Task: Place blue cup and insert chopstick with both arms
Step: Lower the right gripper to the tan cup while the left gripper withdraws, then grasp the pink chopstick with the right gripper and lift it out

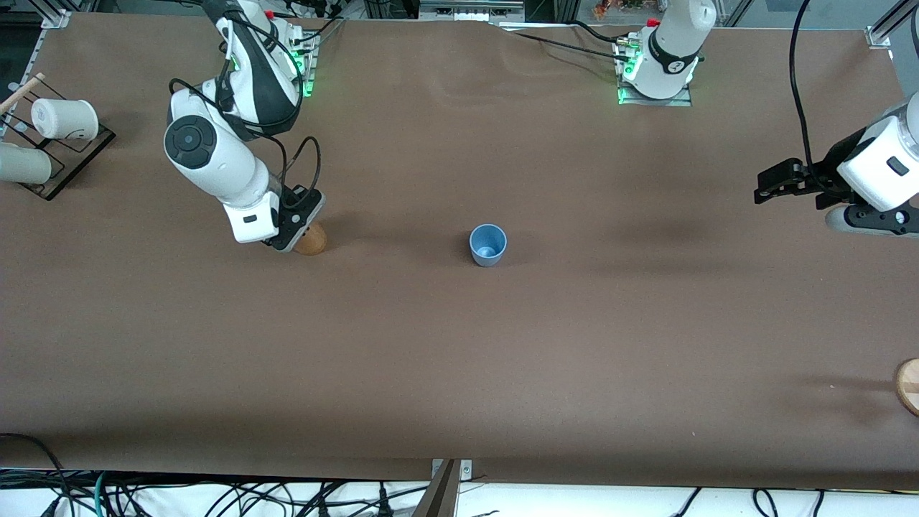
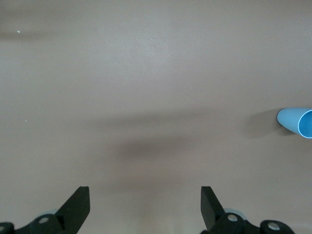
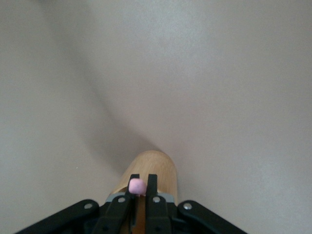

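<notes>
- So the right gripper point(image 1: 300, 231) is down at the tan holder point(image 1: 311, 240), which stands toward the right arm's end of the table, about level with the cup.
- In the right wrist view the 2 fingers point(image 3: 152, 191) are pressed together on the chopstick point(image 3: 137, 185). You can see its pink tip pinched right between them, directly over the holder's point(image 3: 151, 170) rounded wooden top.
- Only the tip of the stick really shows, the rest is hidden by the gripper, so I can't tell how far it sits in the holder.
- The cup point(image 1: 488, 245) is upright near the middle of the table, well apart from both grippers, open end up and brighter blue inside. Nothing is touching it.
- The left gripper point(image 1: 770, 184) hangs in the air over the left arm's end of the table, just waiting, with the fingers point(image 2: 75, 208) spread wide and nothing between them.
- The left wrist view is mostly bare brown table point(image 2: 146, 73), with the cup point(image 2: 295, 122) peeking in at the edge.
- Other stuff: 2 white cups point(image 1: 64, 119) lie on a black rack point(image 1: 72, 161) at the right arm's end, up near the bases.
- A round wooden thing point(image 1: 908, 385) is cut off at the edge on the left arm's end, nearer the camera than the cup.
</notes>
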You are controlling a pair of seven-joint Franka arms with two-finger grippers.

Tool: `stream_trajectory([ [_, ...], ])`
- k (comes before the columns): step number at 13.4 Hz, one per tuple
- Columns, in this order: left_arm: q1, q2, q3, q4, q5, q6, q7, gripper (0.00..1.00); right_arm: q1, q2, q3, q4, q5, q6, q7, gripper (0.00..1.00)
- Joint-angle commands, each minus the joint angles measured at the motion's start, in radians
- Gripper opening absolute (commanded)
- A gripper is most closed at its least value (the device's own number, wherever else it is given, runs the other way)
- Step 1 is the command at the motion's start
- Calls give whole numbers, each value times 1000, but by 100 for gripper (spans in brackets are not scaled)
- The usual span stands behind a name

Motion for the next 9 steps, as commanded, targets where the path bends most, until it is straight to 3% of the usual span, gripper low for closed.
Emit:
stream_trajectory([
  [1,-7,-4,0,3,4,0,18,100,-11,-34,12,80,-2,-130,-2,0],
  [4,-1,-4,2,4,4,0,21,100,-11,-44,14,250,8,-313,-8,0],
  [9,-1,-4,2,4,2,0,20,100,8,-31,50,471,54,-387,57,0],
])
